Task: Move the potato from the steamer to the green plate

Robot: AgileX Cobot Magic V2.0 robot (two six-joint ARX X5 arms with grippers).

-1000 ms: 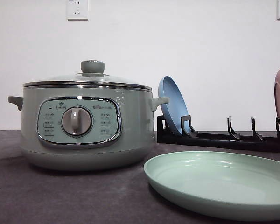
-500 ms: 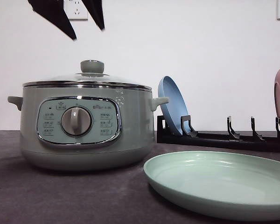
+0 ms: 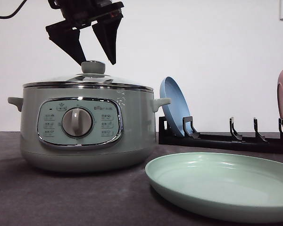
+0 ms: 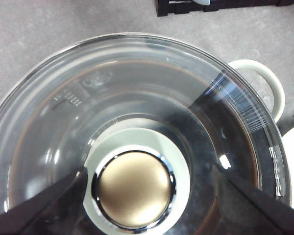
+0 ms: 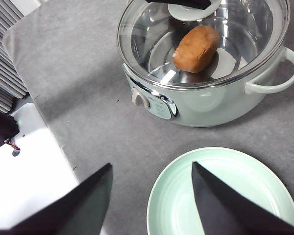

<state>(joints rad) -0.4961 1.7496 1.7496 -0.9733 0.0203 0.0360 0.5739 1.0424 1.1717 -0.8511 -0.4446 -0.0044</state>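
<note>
Front view: left gripper [image 3: 96, 60] hangs just above the lid knob [image 3: 93, 67] of the steamer [image 3: 87, 126], fingers spread to either side of it, not touching. Lid on. Green plate [image 3: 224, 190] lies flat on the dark table [image 3: 61, 197], right of the steamer. Blue plate [image 3: 175, 109] stands in a black rack [image 3: 226, 139] behind.

Left wrist view: knob [image 4: 134, 189] sits between the two spread fingers [image 4: 44, 198]; glass lid [image 4: 152, 93] beneath.

Right wrist view: right gripper [image 5: 149, 193] half open, empty, high over the green plate [image 5: 220, 196]. Potato [image 5: 196, 48] lies inside the steamer [image 5: 206, 73], seen through the closed lid.
</note>
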